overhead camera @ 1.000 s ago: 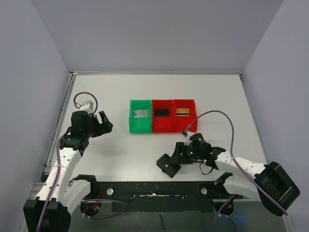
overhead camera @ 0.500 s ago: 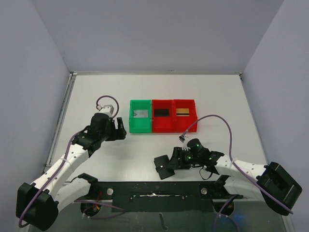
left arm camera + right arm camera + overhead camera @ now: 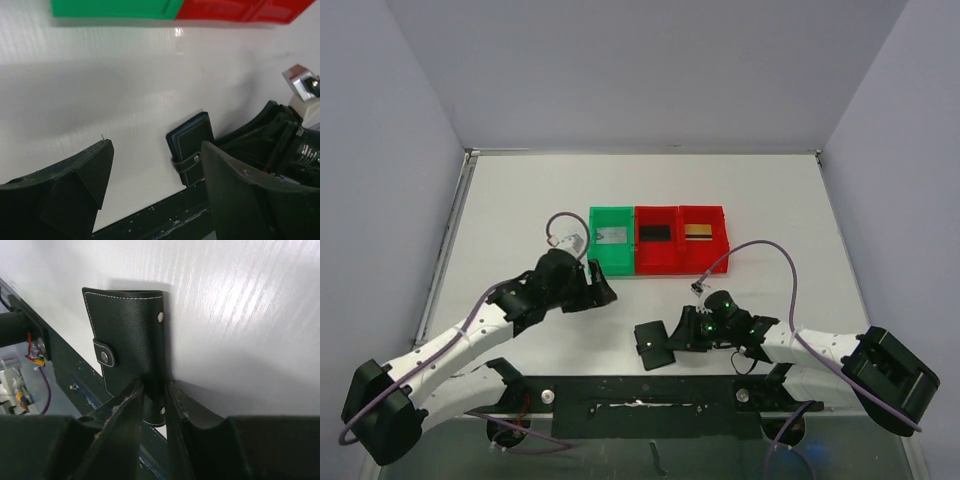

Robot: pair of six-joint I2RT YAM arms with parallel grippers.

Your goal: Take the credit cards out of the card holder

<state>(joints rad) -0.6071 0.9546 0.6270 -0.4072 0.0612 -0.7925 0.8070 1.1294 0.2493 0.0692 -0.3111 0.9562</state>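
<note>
Card holder pinched in your right pincer, left pincer open just far-left of it

The card holder lies folded on the surface by the near edge, its long axis roughly near to far and a little slanted. Your right pincer reaches it from the right, fingers clamped across its right-hand edge, so that arm is the nearer. Your left pincer hangs just to the far left, jaws wide apart and holding nothing. The credit cards lie in the bins, well to the far side
</note>
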